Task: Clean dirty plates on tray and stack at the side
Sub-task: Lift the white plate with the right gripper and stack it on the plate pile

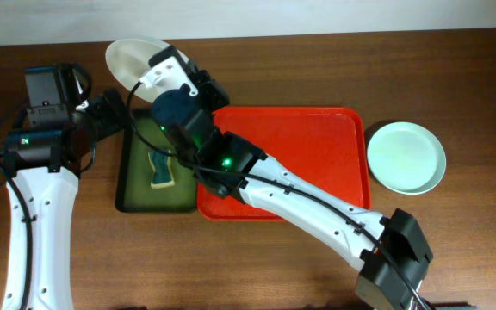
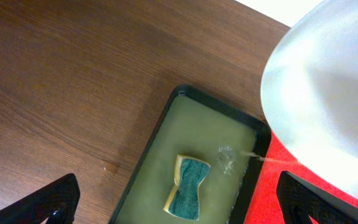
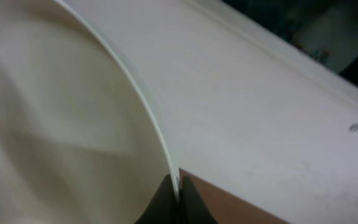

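The white plate (image 1: 132, 58) is held tilted above the table (image 1: 455, 69), just beyond the far end of the dark green tray (image 1: 120, 172). Its rim is pinched by the right gripper (image 3: 178, 186), whose jaws are clamped tight on the thin edge, as is seen in the right wrist view. The right arm is stretched diagonally across the red tray (image 1: 317, 120), on whose visible surface no plate is seen. The left gripper (image 2: 178, 186) is kept by the far left corner of the green tray, its fingers (image 2: 48, 205) spread wide with nothing gripped between them. A sponge (image 1: 160, 170) with a teal face and a yellow edge is seen lying on the floor of the green tray. A pale green plate (image 1: 406, 157) is set flat on the table just beside the right end of the red tray, apart from its rim.
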Controlling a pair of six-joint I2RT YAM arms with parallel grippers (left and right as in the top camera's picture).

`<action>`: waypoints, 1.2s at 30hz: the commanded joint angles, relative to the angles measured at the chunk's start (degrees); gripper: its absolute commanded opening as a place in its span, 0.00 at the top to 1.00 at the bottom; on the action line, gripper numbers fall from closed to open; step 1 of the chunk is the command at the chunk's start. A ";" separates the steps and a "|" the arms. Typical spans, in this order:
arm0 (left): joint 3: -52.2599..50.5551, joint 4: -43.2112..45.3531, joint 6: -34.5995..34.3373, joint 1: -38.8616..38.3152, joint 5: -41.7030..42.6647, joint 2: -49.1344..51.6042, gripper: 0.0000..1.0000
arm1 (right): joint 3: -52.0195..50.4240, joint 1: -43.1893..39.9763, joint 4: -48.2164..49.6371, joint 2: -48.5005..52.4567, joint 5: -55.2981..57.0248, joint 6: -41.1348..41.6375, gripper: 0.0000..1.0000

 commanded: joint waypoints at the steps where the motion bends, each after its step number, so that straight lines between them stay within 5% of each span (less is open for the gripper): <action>1: 0.46 0.13 -0.57 0.13 0.00 -0.55 0.01 | 1.20 1.90 3.67 -1.44 6.64 -4.83 0.96; 12: 0.46 0.13 -0.57 0.13 0.00 -0.55 0.01 | 1.18 1.86 0.17 -1.38 6.82 -4.37 0.96; 16: 0.46 0.13 -0.57 0.13 0.00 -0.55 0.01 | 1.18 0.52 -14.75 -1.36 4.44 19.74 0.96; 19: 0.46 0.13 -0.57 0.13 0.00 -0.55 0.01 | 1.18 -4.15 -28.89 -1.01 -15.06 40.96 0.96; 21: 0.46 0.13 -0.57 0.13 0.00 -0.55 0.01 | 1.18 -8.50 -33.22 -0.33 -28.94 43.17 0.96; 26: 0.46 0.13 -0.57 0.13 0.00 -0.55 0.01 | 1.18 -26.58 -42.53 -1.46 -50.38 43.95 0.96; 33: 0.46 0.13 -0.57 0.13 0.00 -0.55 0.01 | 1.18 -65.83 -69.07 -1.27 -50.29 40.02 0.96; 36: 0.46 0.13 -0.57 0.13 0.00 -0.55 0.01 | -0.81 -77.33 -71.06 -1.25 -47.45 40.02 0.96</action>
